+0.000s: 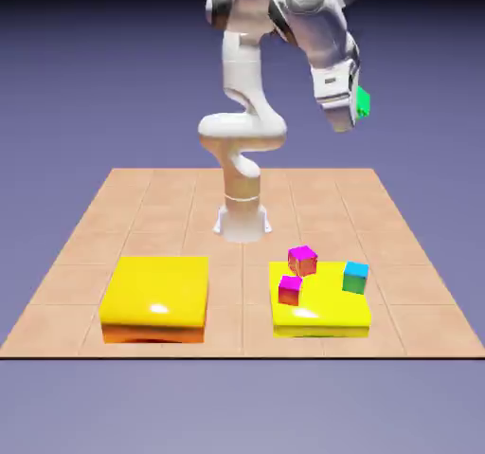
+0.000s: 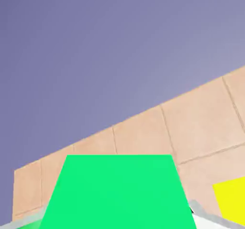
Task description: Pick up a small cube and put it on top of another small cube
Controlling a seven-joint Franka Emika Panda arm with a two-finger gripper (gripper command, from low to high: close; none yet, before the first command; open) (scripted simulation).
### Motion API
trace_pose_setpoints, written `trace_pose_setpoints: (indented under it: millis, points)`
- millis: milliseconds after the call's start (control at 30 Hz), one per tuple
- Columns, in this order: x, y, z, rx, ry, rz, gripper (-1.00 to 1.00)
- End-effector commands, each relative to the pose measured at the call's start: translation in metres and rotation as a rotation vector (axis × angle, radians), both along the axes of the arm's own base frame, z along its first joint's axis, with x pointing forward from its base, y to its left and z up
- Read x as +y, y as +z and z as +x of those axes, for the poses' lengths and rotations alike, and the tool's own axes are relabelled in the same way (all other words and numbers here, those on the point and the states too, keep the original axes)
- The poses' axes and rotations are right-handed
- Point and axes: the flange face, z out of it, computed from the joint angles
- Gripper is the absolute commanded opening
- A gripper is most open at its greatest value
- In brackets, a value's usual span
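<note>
High above the table, my gripper (image 1: 354,118) is shut on the small green cube (image 1: 362,102), which shows at the gripper's tip on the exterior view's right. In the hand view that green cube (image 2: 117,192) fills the lower middle and hides my fingertips. The other small cube (image 1: 302,259), magenta on top with orange-brown sides, sits at the back left of the right yellow slab (image 1: 327,317), far below the gripper.
A magenta-topped cube with pink-red sides (image 1: 290,289) and a cyan-topped cube (image 1: 355,277) also rest on the right slab. A second yellow slab (image 1: 156,298) lies at the exterior view's left. The hand view shows tan tiles (image 2: 201,123) and a yellow corner (image 2: 232,199).
</note>
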Motion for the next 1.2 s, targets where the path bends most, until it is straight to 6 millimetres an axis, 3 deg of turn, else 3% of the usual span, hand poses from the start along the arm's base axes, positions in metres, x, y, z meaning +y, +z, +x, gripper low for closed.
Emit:
trace_pose_setpoints:
  millis: [0, 233, 500, 867, 1167]
  points:
    - [-0.003, -0.009, 0.004, 0.004, 0.024, 0.029, -1.0]
    - [-0.02, -0.079, 0.026, 0.032, 0.17, 0.23, -1.0]
    - [-0.036, -0.159, 0.035, 0.031, 0.289, 0.444, -1.0]
    - [-0.062, -0.257, 0.027, -0.04, 0.395, 0.686, -1.0]
    - [-0.09, -0.312, 0.011, -0.167, 0.474, 0.825, -1.0]
